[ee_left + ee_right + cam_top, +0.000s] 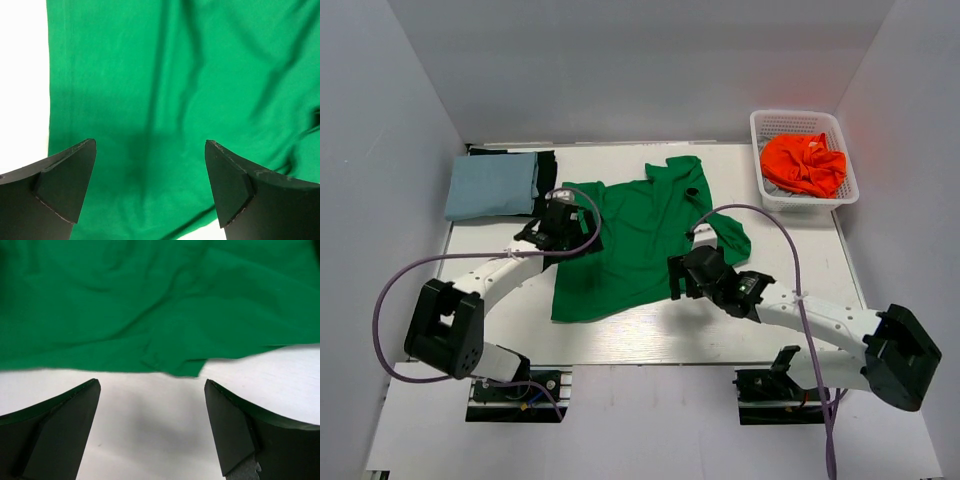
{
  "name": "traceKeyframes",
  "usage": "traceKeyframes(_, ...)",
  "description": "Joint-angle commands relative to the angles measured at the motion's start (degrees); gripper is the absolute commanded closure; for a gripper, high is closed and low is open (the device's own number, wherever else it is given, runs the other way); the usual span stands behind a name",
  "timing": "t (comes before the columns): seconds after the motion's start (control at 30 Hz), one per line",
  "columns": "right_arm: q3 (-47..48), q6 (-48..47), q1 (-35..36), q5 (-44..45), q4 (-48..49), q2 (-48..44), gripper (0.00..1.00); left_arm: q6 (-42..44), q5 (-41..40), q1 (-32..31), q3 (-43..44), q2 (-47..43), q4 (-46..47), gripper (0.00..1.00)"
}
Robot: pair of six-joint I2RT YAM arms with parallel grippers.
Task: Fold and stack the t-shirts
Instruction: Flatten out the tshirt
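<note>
At the upper left of the top view a pale blue t-shirt [492, 187] lies folded into a neat rectangle on the counter [720, 335]. Black cloth [548, 172] shows along its right and top edges, so a black shirt seems to lie beneath it, which would make a stack of two. The green t-shirt [640, 235] is spread open across the middle of the counter, collar toward the right of the frame, creased and with no fold in it yet. An orange t-shirt [803, 165] sits crumpled in the white basket [775, 122] at the upper right. Judging by this, about half the work is done: the green shirt has to be folded and stacked, then the orange one taken out, folded and added. The left pincer [150, 150] hangs released over the green cloth near its left edge, fingers wide apart with nothing between them. The right pincer [152, 387] is likewise released and empty, over bare counter just beside the shirt's lower right edge. Both look placed to take hold of opposite sides for a first fold.
</note>
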Motion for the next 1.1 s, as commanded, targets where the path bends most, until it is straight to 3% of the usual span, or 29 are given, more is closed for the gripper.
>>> traceKeyframes(0.0, 0.7, 1.5, -2.3, 2.5, 1.3, 3.4, 0.1, -1.0, 1.4, -0.1, -2.6, 0.4, 6.0, 0.0)
traceKeyframes(0.07, 2.2, 1.0, -3.5, 1.2, 2.5, 6.8, 0.1, -1.0, 0.9, -0.1, -1.3, 1.7, 4.9, 0.0)
traceKeyframes(0.23, 7.9, 2.0, -6.4, -0.4, 0.9, 17.4, 0.37, 0.1, 3.7, -0.1, -0.7, 5.3, 6.2, 0.0)
traceKeyframes(0.33, 9.5, 3.6, -7.1, -1.0, 0.0, 18.8, 0.58, 0.1, 3.1, -0.1, -0.7, 7.5, 6.2, 0.0)
traceKeyframes(0.37, 9.4, 4.6, -7.4, -0.7, -0.2, 18.8, 0.72, 0.1, 2.6, -0.1, -0.7, 8.0, 6.2, 0.0)
traceKeyframes(0.5, 7.5, 5.9, -7.5, -0.5, -1.0, 15.0, 1.0, 0.1, 2.1, 0.4, -1.3, 10.6, 5.5, 0.0)
traceKeyframes(0.7, 3.0, 7.5, -7.6, -1.3, -3.2, 6.0, 1.0, -1.0, 0.9, 1.0, 0.1, 13.9, 3.3, 0.0)
traceKeyframes(0.97, 3.0, 15.6, -7.4, -9.1, -29.9, -7.4, 1.0, -1.5, 2.1, 1.0, -0.6, 14.7, 3.1, 0.0)
traceKeyframes(1.07, 3.0, 22.9, -7.6, -10.6, -41.9, -12.6, 1.0, -1.5, 1.5, 1.0, -0.6, 14.2, 1.9, 0.0)
